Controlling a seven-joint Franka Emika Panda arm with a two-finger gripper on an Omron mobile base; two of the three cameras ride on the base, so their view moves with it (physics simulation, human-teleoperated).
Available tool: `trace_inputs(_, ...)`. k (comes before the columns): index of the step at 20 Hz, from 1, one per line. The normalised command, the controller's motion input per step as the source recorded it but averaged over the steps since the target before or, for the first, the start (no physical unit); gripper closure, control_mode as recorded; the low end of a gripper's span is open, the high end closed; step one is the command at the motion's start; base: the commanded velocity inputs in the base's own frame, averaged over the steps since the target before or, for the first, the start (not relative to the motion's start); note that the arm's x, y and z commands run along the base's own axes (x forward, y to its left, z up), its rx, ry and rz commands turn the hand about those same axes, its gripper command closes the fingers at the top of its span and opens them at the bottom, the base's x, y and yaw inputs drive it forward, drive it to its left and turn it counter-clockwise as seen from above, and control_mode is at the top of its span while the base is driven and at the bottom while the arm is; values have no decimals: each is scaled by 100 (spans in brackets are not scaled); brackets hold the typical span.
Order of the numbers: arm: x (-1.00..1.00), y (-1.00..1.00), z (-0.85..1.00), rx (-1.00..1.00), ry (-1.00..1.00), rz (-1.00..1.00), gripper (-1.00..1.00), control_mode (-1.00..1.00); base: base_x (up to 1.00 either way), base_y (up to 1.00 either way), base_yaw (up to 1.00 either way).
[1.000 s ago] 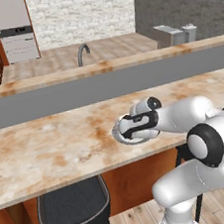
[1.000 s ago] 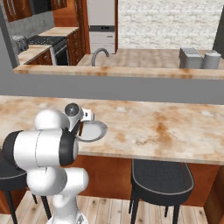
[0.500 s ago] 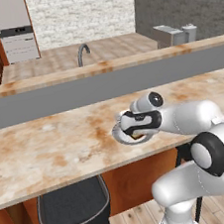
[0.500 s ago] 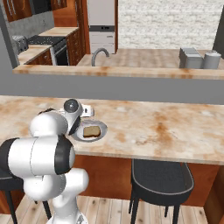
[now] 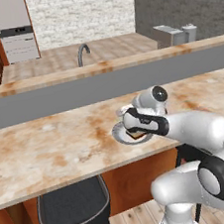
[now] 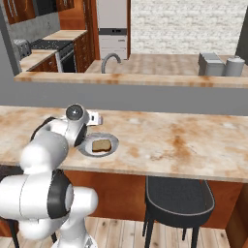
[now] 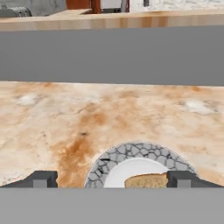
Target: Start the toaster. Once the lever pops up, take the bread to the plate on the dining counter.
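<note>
The bread (image 6: 100, 145) lies flat on the plate (image 6: 112, 148), a tan slice with a darker crust, on the dining counter (image 6: 184, 140). In the hand view the plate's mottled grey rim (image 7: 131, 153) and the bread (image 7: 146, 180) sit low between my fingertips (image 7: 41, 179). My gripper (image 7: 111, 180) is open and holds nothing; it hovers level over the near side of the plate (image 5: 118, 133), pointing across the dining counter (image 5: 48, 142). The toaster (image 5: 168, 35) stands far back on the kitchen worktop, and it is also at the upper right as the toaster (image 6: 210, 64).
A raised ledge on a grey wall (image 5: 103, 67) runs behind the dining counter. Dark stools (image 5: 73, 204) (image 6: 179, 196) stand under its front edge. A sink faucet (image 5: 82, 53) and a stove (image 6: 48, 46) lie beyond the ledge.
My hand has drawn back and up off the plate, uncovering the bread that now rests on it. The jaws have opened and let go of the bread.
</note>
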Motion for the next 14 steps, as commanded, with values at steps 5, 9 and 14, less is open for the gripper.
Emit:
trace_inputs(5, -95, -17, 23, 0, 0, -1, -100, -100, 0, 0, 0)
trace_inputs(9, -89, -17, 49, 0, 0, -3, -100, -100, 0, 0, 0)
trace_inputs(14, -76, -11, 57, 0, 0, -5, -100, -100, 0, 0, 0)
